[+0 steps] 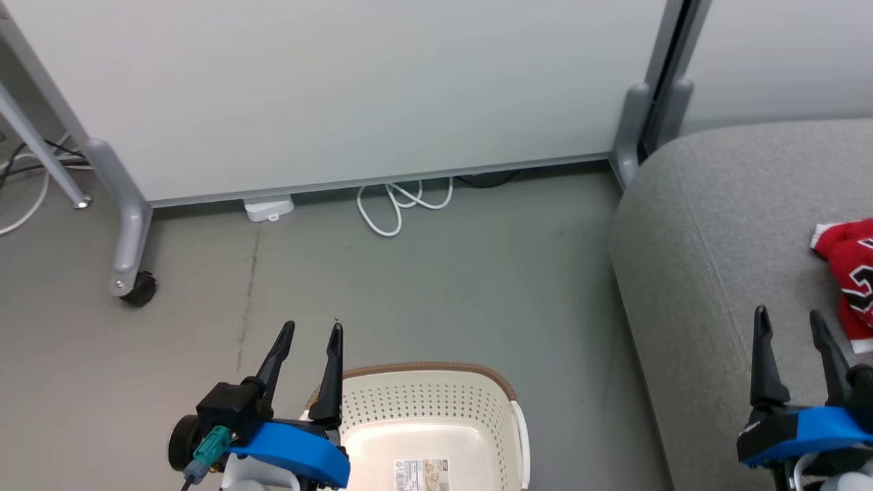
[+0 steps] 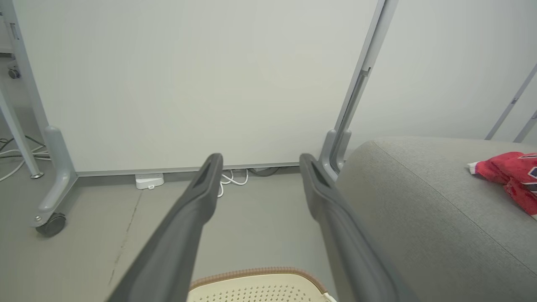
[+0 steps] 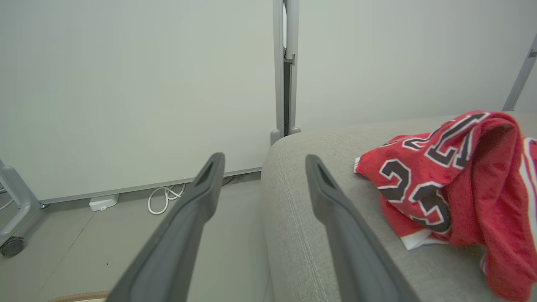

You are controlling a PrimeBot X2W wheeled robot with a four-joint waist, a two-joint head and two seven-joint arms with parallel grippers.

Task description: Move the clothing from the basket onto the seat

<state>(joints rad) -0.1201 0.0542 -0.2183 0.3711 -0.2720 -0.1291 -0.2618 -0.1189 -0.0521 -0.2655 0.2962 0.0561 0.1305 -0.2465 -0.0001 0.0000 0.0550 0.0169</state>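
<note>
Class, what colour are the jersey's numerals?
Black with white outlines on the red jersey; clearest in the right wrist view.

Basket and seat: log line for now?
basket: no clothing visible | clothing: on seat | left gripper: open | right gripper: open

We list the basket (image 1: 430, 369): its near half is cut off by the head view's lower edge, and its left rim is hidden behind the left gripper (image 1: 312, 329). Label (image 1: 421, 475) on its floor: print too small for us to read. Red jersey (image 1: 849, 273): cut off at the right edge; we cannot tell whether one garment or two lie there. Seat (image 1: 716, 239): runs out past the right and lower edges. White cable (image 1: 399, 204): far ends hidden under the partition (image 1: 341, 88).
</note>
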